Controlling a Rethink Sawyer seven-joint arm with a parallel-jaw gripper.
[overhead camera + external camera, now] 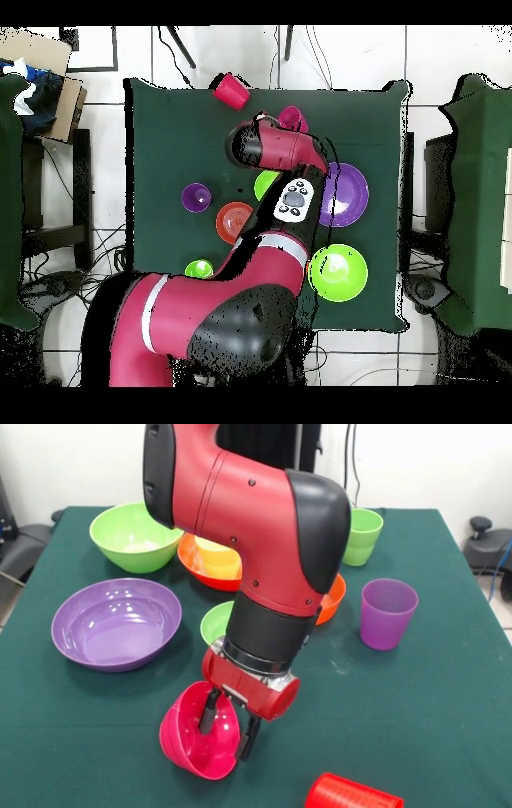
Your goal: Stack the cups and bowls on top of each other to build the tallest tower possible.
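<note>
Pink bowl tilted, rim wall btwn fingers, one inside

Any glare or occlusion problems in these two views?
Front view: soft white highlights on the large purple bowl; the arm hides much of the large orange bowl. Overhead view: the arm covers part of the magenta-pink bowl.

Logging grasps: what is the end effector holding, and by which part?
Nothing; the pink bowl, tilted, has its rim between the open fingers: one finger inside, one outside.
</note>
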